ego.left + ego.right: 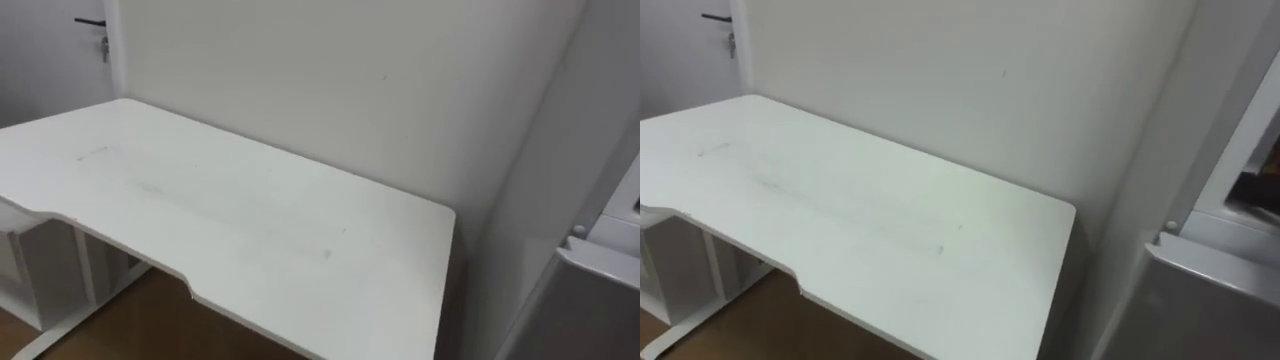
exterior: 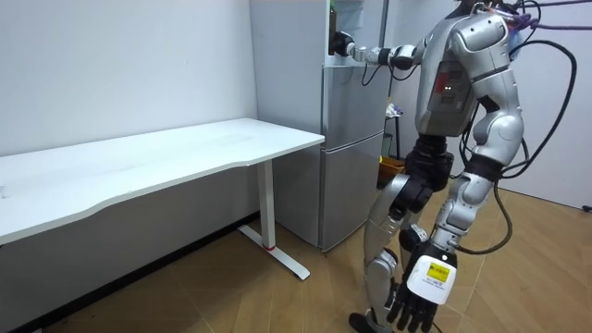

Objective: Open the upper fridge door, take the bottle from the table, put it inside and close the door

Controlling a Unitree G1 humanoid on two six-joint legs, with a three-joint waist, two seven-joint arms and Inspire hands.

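The robot stands on the brown wooden floor (image 2: pixel 305 305) in front of a tall silver-grey three-door fridge (image 2: pixel 351 157), which is set just beside the end of a long white table with white metal legs (image 2: pixel 139 166). Its right arm is stretched out level with the fridge's upper compartment (image 2: pixel 356 18), where a pale greenish inside shows above the closed grey lower doors. The right hand (image 2: pixel 342 43) is a small dark shape at the front edge of that compartment. From here I cannot tell whether it is open or closed round anything, so I cannot tell where the bottle is or how it looks. The left hand (image 2: pixel 416 301) hangs low beside the leg with its dark fingers loose and pointing down, holding nothing. In the eye views the white tabletop runs along a plain white wall, with the fridge's grey door and white frame at the right edge
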